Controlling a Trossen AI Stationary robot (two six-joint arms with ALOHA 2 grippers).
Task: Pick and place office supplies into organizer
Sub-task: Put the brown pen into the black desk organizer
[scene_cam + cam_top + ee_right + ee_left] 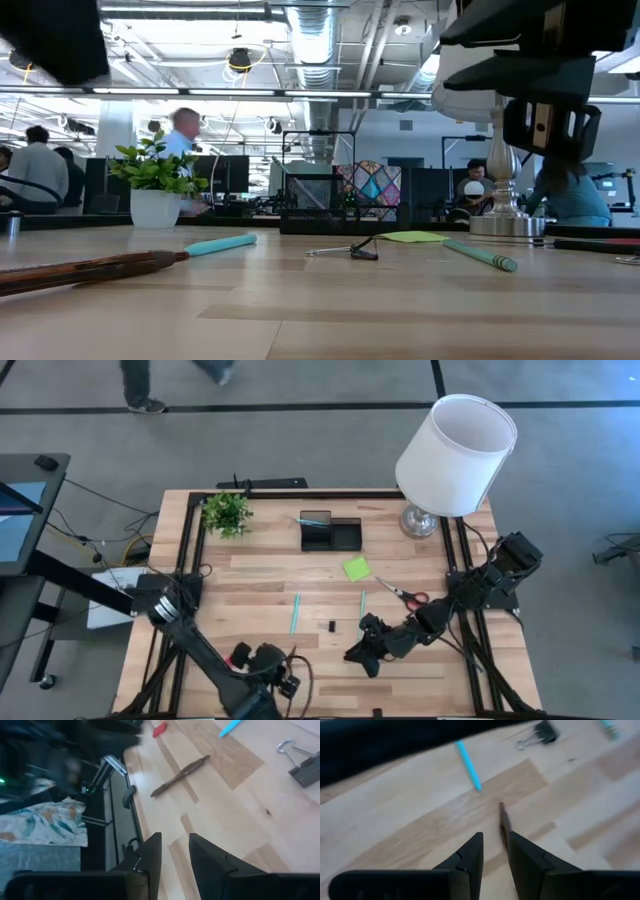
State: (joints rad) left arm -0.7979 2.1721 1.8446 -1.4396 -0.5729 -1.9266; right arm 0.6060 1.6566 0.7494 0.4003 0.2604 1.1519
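**Both grippers hovering over the near table edge, fingers slightly parted, nothing held**

The left gripper (495,837) is hanging well above the wood with its two fingers standing a narrow gap apart and clasping nothing. The brown pencil (504,822) is lying just ahead of the fingertips. Its near end is running in beside the inner edge of one finger, but whether it is touching that finger cannot be told. Farther out past the pencil, the teal pen (469,765) is lying at a slant. Beyond that, well away from the fingers, a black binder clip (540,732) is sitting with its wire handles showing.

The right gripper (175,837) is also holding its fingers a small gap apart, with only bare table between them. From it, the pencil is lying well ahead, and the red eraser (159,729) is resting farther still beyond the pencil. The binder clip is sitting off to one side.

In the high view, the organizer (330,532) is standing at the far side of the table, well apart from both grippers. The lime-green sticky-note pad (356,568), the red-handled scissors (403,593) and the green pen (362,602) are lying between it and the right gripper.
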